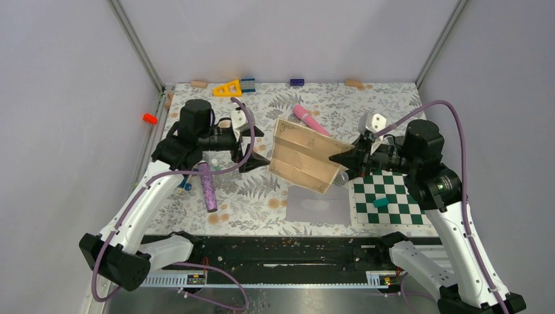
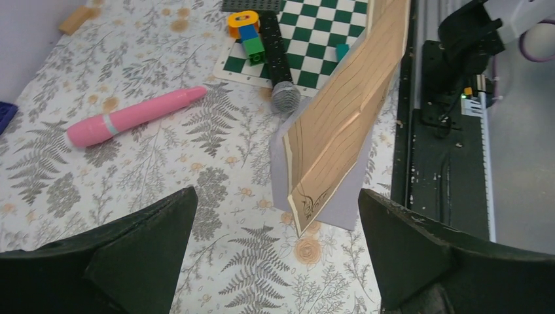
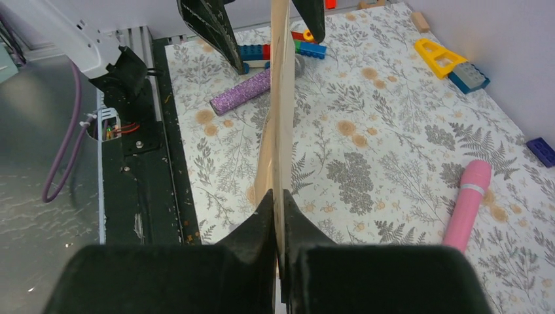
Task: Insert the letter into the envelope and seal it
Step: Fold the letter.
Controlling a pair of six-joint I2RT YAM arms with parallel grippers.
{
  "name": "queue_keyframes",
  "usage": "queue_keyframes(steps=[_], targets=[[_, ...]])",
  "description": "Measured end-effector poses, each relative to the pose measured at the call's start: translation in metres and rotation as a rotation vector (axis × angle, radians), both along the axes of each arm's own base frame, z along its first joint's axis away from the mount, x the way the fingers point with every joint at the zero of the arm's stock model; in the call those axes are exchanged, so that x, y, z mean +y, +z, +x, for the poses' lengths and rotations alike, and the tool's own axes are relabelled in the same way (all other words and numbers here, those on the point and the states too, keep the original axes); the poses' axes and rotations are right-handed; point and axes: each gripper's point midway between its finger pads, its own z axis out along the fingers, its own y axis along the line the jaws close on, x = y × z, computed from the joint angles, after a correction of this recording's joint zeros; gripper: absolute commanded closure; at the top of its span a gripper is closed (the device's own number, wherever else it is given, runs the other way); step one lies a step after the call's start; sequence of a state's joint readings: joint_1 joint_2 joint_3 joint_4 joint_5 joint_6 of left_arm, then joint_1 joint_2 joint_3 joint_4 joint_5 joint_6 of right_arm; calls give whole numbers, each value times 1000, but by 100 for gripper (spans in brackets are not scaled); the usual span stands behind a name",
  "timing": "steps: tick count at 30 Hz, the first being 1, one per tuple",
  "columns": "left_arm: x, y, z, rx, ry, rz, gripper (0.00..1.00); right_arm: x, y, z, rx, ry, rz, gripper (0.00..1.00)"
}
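Observation:
The letter (image 1: 304, 156), a tan lined sheet with a dark ornamental border, hangs tilted above the table with my right gripper (image 1: 340, 158) shut on its right edge. Seen from the right wrist, the letter (image 3: 281, 98) stands edge-on between the closed fingers of the right gripper (image 3: 280, 199). The pale grey-lavender envelope (image 1: 319, 208) lies flat on the floral cloth just below the letter's lower corner. My left gripper (image 1: 252, 147) stands open at the letter's left side, holding nothing. In the left wrist view the letter (image 2: 347, 111) points its corner down over the envelope (image 2: 340, 208), ahead of the left gripper (image 2: 276, 196).
A green-and-white checkerboard mat (image 1: 386, 199) with a teal block (image 1: 381, 203) lies right of the envelope. A pink cylinder (image 1: 311, 120) lies behind the letter, a purple glitter cylinder (image 1: 208, 186) at the left. A microphone (image 2: 280, 59) and toy bricks (image 2: 249, 33) sit on the mat. Blocks line the back wall.

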State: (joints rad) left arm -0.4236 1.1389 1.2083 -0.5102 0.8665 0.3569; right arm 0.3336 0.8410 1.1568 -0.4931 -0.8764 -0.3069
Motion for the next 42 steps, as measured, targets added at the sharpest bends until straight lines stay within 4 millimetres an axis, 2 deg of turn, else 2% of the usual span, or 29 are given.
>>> queue_keyframes(steps=[8, 16, 22, 27, 37, 42], targets=[[-7, 0, -23, 56, -112, -47, 3, 8, 8, -7, 6, 40, 85, 100], [-13, -1, -40, 135, -205, -102, 23, 15, -3, 6, 60, 32, 132, 100], [-17, -4, -41, 179, -234, -114, 50, 16, -10, 11, 67, 18, 145, 100], [-19, -8, -39, 211, -239, -115, 63, 15, -6, 11, 41, 10, 155, 100], [-18, -15, -34, 232, -220, -120, 74, 14, -1, 7, 19, 11, 162, 100], [-16, -14, -30, 231, -206, -126, 76, 13, 0, 7, 15, 4, 163, 100]])
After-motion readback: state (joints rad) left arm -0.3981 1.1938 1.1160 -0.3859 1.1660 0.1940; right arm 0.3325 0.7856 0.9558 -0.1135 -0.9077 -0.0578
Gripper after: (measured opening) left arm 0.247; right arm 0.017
